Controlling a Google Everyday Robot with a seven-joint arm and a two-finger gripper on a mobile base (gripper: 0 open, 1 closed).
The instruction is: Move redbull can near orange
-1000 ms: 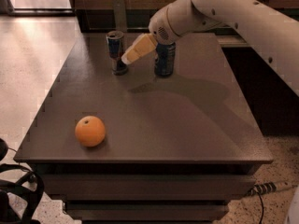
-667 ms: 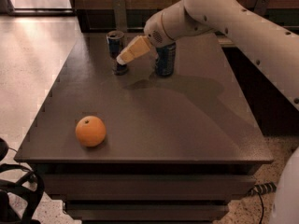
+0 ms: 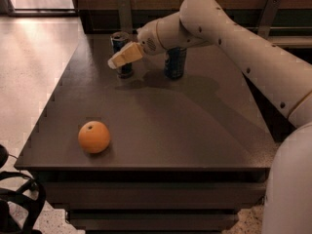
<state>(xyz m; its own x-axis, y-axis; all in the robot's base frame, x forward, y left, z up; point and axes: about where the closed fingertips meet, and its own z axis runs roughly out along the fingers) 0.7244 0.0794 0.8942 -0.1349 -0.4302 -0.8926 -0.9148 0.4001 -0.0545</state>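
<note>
Closing in on the can [image 3: 119, 39]: gripper [image 3: 117, 61] shifted left, away from the soda can [image 3: 174, 65], now crossing the can's middle. Cannot tell whether spread or pinching. Upright just behind the gripper, not lifted. Orange [image 3: 94, 137] well apart, forward-left of the gripper. Likely a grasp next; carry not yet begun.

One white arm extended leftward from right, end effector [image 3: 118, 60] tilted down-left, upper left of centre

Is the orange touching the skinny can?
No, the orange sits near the front of the table, while the redbull can stands at the back by the gripper.
</note>
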